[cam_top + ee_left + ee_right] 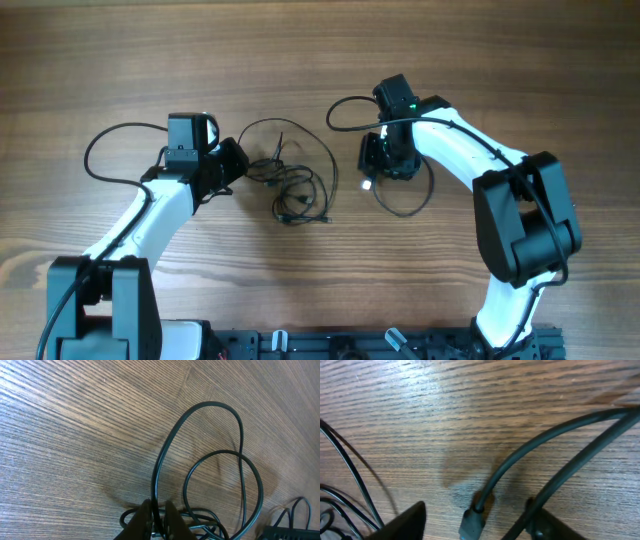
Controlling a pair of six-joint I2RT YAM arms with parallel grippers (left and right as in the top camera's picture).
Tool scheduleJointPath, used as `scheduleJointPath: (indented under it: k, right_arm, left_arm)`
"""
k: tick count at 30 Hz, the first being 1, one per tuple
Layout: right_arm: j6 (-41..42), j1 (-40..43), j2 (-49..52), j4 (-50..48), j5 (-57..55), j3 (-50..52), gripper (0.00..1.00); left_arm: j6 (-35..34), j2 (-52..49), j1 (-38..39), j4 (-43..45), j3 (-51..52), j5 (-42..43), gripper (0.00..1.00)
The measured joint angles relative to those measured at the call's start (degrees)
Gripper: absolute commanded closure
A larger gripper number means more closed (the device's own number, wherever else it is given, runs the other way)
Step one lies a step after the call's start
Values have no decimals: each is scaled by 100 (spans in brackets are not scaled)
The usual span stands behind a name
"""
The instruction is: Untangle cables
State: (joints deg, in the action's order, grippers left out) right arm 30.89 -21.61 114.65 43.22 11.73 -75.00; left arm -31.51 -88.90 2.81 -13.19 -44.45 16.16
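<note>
Loop of the cables [154,480] pinched in the left pincer [157,511], right pincer [477,521] spread, plug end [471,525] lying between its fingers

Right gripper [478,526]: jaws stand apart. Between them, a black cable [520,460] ends in a plug [471,524] on the wooden tabletop [420,420]. Thin cables [350,485] lie at left.

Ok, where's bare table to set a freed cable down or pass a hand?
Bare wood runs along the far edge of the table, beyond both grippers, and in the near middle between the arm bases. Crowded: the centre, where the tangled cables lie between the left gripper and right gripper, with another cable loop under the right one.
</note>
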Motion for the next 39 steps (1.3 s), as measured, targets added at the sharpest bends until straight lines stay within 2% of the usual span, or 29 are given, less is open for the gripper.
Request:
scheduleJointPath:
  k: [6, 11, 15, 20, 28, 32, 36, 39]
  right_arm:
    - [138, 44, 0, -48, -22, -2, 35]
    - [289, 109, 0, -76, -114, -2, 49]
    - [358, 125, 11, -90, -175, -2, 53]
    - [367, 125, 22, -87, -179, -2, 62]
    - [378, 125, 24, -90, -195, -2, 82]
    - [380, 125, 24, -87, -195, -2, 85]
    - [380, 125, 24, -87, -195, 0, 94]
    - [387, 125, 24, -87, -197, -2, 96]
  left_arm:
    - [0, 0, 0, -2, 0, 0, 89]
    - [0, 0, 0, -2, 0, -2, 89]
    - [0, 0, 0, -2, 0, -2, 89]
    - [0, 0, 0, 0, 0, -2, 89]
    - [0, 0, 0, -2, 0, -2, 89]
    - [0, 0, 0, -2, 0, -2, 89]
    - [0, 0, 0, 0, 0, -2, 89]
    - [0, 0, 0, -2, 0, 0, 88]
